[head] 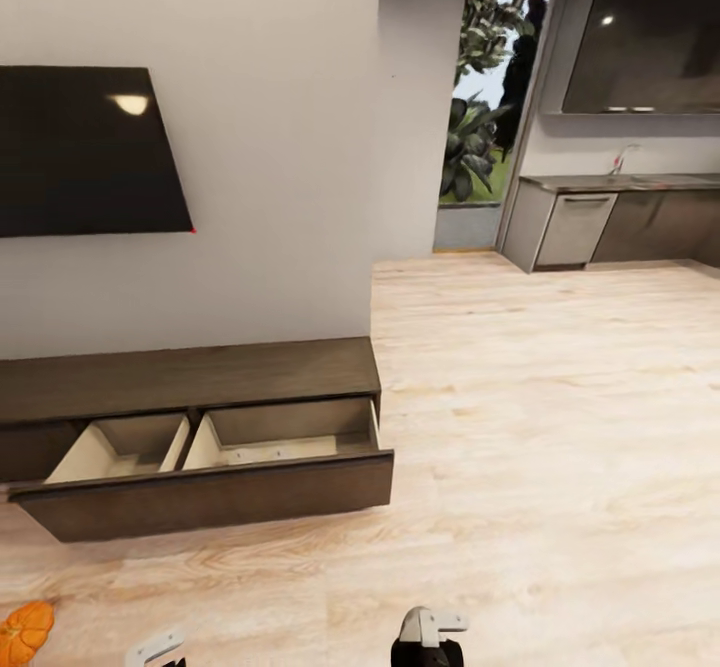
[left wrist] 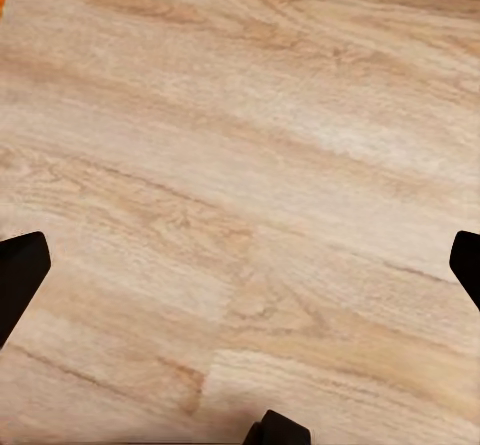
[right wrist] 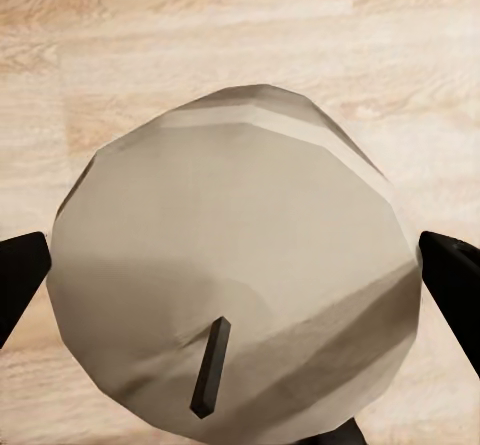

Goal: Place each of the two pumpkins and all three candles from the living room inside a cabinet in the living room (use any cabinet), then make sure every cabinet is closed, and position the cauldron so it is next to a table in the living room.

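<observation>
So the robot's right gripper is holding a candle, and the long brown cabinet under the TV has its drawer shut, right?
Not quite. The head view shows the cabinet with its drawer pulled open, pale interior showing. The rest holds: in the right wrist view, the candle sits between the right gripper's fingers.

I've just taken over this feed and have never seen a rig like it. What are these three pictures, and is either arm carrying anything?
The large picture is from the robot's head, looking down and forward. It shows the dark-brown cabinet against the wall with its wide drawer pulled open, a pumpkin on the wooden floor at the lower left edge, and the tops of both arms at the bottom edge. The other two are wrist cameras looking along each gripper's fingers. The left gripper is open over bare floor. The right gripper is closed on a candle, a pale cylinder with a dark wick.
</observation>
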You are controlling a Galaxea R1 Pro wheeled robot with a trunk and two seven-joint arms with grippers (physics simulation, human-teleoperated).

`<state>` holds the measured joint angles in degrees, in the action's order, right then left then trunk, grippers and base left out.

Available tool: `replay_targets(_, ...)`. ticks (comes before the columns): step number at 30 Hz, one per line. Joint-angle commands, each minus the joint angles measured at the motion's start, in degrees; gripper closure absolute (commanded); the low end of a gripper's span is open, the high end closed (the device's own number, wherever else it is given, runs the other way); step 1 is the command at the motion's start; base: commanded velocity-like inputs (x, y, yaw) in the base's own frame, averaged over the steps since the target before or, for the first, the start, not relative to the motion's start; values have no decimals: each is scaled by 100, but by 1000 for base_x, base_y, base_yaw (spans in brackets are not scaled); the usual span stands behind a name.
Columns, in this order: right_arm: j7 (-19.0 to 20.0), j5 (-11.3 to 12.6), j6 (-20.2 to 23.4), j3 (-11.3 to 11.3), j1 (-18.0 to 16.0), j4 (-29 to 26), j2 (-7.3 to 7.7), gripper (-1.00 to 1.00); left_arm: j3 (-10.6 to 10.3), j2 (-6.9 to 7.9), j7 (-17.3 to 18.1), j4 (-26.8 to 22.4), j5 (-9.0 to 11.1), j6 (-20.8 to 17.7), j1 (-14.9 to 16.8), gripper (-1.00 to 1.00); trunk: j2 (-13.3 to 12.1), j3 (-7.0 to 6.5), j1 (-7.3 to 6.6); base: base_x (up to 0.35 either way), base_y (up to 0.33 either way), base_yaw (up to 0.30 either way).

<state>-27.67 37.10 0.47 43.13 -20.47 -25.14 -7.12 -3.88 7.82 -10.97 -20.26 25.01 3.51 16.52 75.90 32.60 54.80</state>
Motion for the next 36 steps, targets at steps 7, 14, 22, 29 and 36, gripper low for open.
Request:
replay_targets(7,-2,-4,-224,-12,0,-2,58,100,18,2,12,-23,43,-8,0,-100,-281,-125,-154,0,0,121)
replay_targets(14,-2,9,-299,-15,0,0,73,100,19,3,9,-29,48,-28,0,-100,-561,-250,-308,0,0,4)
replay_targets(22,-2,18,-307,-23,0,-5,64,100,19,8,8,-29,48,-45,0,-100,-882,-394,-483,0,0,0)
replay_targets(29,-11,9,-300,-20,0,-8,48,100,63,13,7,-40,62,-126,0,-100,-1163,-520,-637,0,0,0)
replay_targets(36,-59,6,-212,-33,-2,-113,7,100,98,56,23,-447,80,-1244,0,-100,-1444,-645,-791,0,0,0)
